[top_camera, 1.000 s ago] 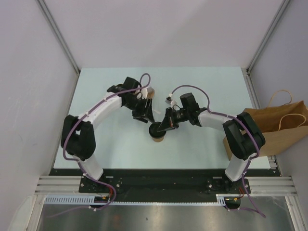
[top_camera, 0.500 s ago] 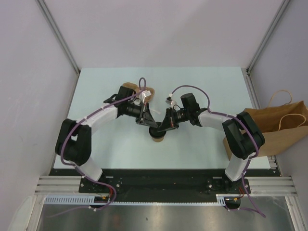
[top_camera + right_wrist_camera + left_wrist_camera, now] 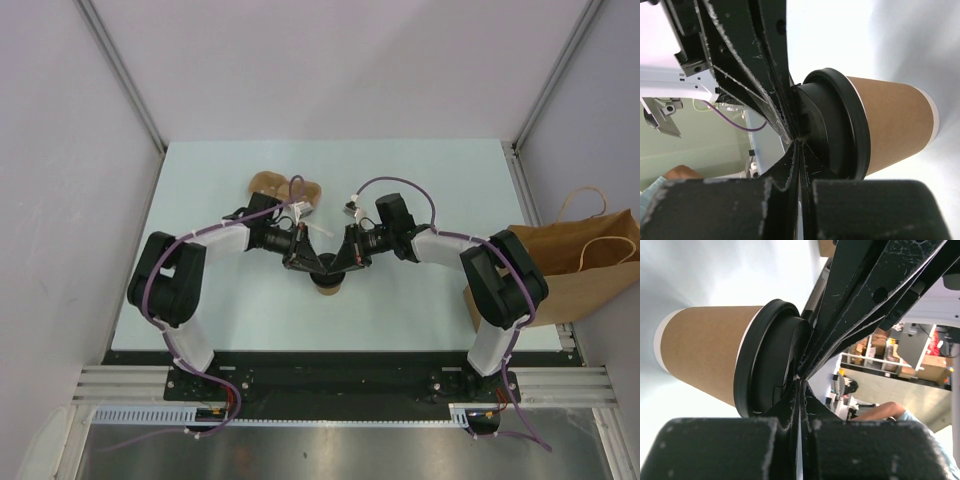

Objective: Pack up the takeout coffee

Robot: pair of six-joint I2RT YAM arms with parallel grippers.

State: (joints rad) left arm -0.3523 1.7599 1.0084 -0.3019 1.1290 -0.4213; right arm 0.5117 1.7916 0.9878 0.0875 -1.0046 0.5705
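The takeout coffee [image 3: 327, 287] stands upright near the middle of the tabletop [image 3: 430, 180], a little toward the near edge, right between the two arms. It is a small cup with a plain tan kraft-paper wall, a thin pale band around its base, and a round black plastic lid [image 3: 760, 365] with a raised outer rim seated squarely on its mouth.

Both arms reach in over it from either side and meet above the lid. The left fingers [image 3: 795, 396] are pressed together, their tips resting against the top of the lid. The right fingers [image 3: 801, 152] are likewise pressed together and touch the lid top from the other side. The two sets of tips come so close that they almost touch each other. Neither pair grips the cup's wall.

The tabletop is a pale, matte blue-green sheet. Just beyond the left arm lies a brown pulp cup carrier [image 3: 270, 183], partly hidden by the wrist. At the right edge, behind the right arm's elbow, sits a large brown paper bag [image 3: 590, 270] with loop handles. Plain pale grey walls [image 3: 330, 70] close in the space, with slanted metal frame posts [image 3: 120, 70] at the corners. Purple cables [image 3: 395, 183] run along both arms.
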